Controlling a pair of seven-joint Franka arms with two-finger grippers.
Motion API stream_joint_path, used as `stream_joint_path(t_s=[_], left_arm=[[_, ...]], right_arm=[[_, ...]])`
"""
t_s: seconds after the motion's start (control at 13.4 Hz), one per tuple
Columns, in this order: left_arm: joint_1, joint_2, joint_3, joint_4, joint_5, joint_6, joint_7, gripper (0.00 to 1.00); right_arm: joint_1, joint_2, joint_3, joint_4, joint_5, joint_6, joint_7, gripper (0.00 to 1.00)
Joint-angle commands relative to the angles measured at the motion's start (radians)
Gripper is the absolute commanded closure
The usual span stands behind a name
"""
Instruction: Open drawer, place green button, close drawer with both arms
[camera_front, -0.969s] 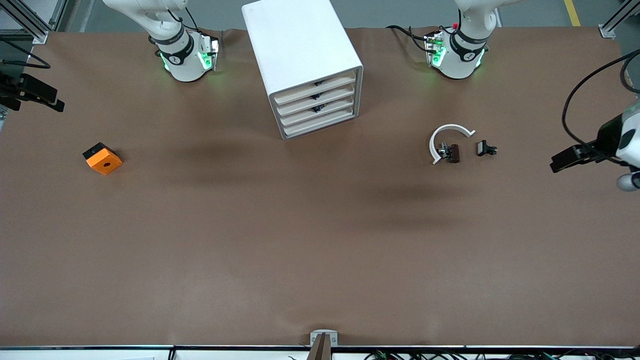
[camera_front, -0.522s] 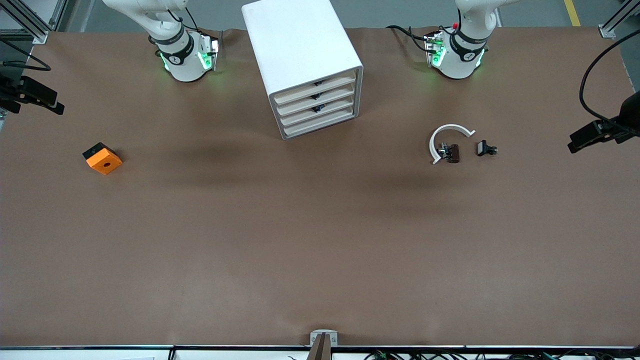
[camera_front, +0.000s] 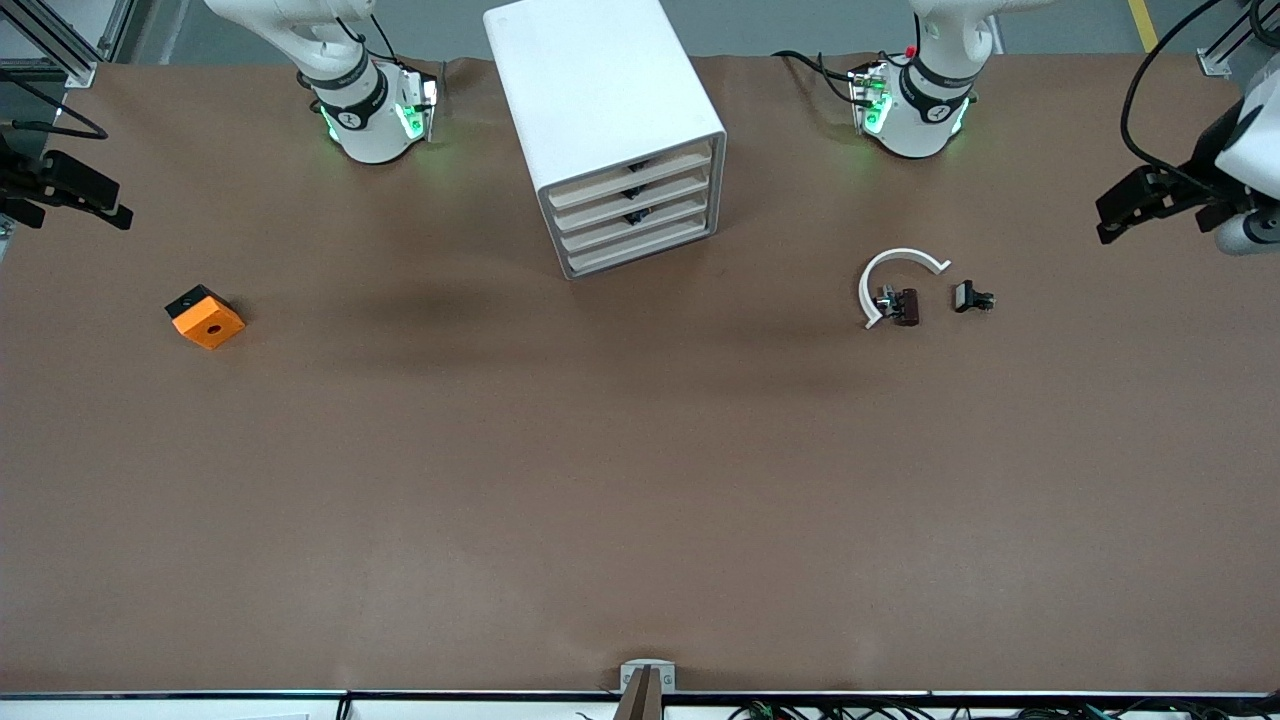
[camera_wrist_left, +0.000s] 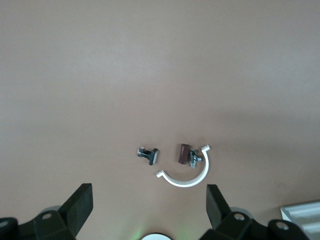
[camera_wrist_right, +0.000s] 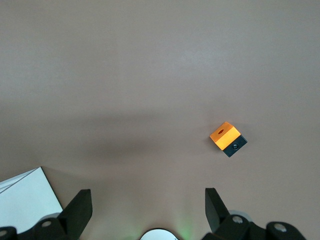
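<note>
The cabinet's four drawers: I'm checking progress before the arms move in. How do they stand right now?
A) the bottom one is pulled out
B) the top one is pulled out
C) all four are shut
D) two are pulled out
C: in the front view all four beige fronts sit flush in the cabinet, the bottommost drawer included.

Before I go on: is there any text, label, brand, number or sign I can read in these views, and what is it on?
No readable text anywhere.
Right arm's base: a small dark mark on its black band, too small to read.
Left arm's base: the same kind of mark, too small to read.
Cabinet, orange block, white arc and the small black part: no lettering visible.
</note>
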Motion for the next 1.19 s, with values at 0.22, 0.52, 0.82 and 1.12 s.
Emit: stream_joint_path(t_s=[0.22,0.52,0.82,1.12], left_arm=[[-0.145,-0.178,0.157,-0.194,-0.046,0.036,0.033,0.00],[-0.143,-0.186,0.133,-0.211,-0.033,0.056,0.033,0.00],[-0.134,-0.144,0.139,-0.171,-0.040,0.055,0.053,0.00],[-0.134,-0.111,0.141,-0.143,-0.040,0.052,0.052,0.00]], right_arm=[[0.009,-0.045,-0.021,-0.040,0.004,0.019,-0.012,0.00],[0.010,-0.048,-0.027,-0.043,0.004,0.022,-0.014,0.00],[0.010,-0.063,-0.027,-0.041,0.004,0.019,-0.014,0.00],[0.009,-0.072,-0.027,-0.058,0.004,0.020,-0.014,0.00]])
